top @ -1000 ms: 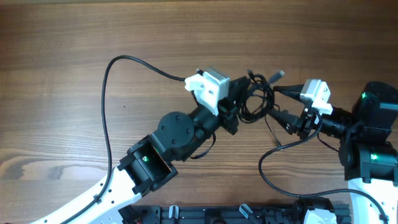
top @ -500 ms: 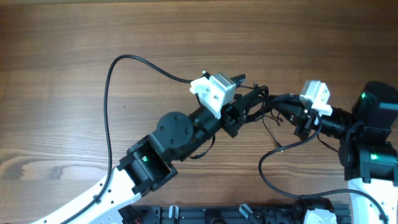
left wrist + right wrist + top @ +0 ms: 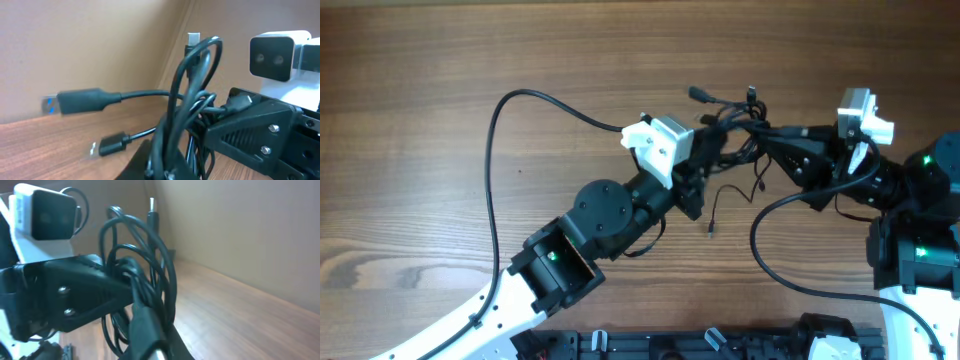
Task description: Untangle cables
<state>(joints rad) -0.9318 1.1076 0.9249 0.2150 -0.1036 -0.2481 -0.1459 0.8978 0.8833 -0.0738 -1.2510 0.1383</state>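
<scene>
The cables (image 3: 732,128) are a tangled bunch of thin black cords held above the table between my two grippers. My left gripper (image 3: 717,152) is shut on the bunch from the left, and my right gripper (image 3: 764,134) is shut on it from the right. Two plug ends (image 3: 698,94) stick up at the top, and one loose cord end (image 3: 710,228) hangs toward the table. In the left wrist view the loops (image 3: 192,95) rise from my jaws, with a thick plug (image 3: 82,100) pointing left. In the right wrist view the loops (image 3: 142,250) stand above a clamped plug (image 3: 145,325).
A thicker black arm cable (image 3: 505,150) arcs over the wood table (image 3: 420,80) on the left. Another arm cable (image 3: 770,260) loops near the right arm's base (image 3: 920,240). The two grippers' fingertips stand close together, almost touching.
The right gripper closed on the bunch and pulled it up. The left gripper opened briefly and shut again. One cord end now hangs free below.
</scene>
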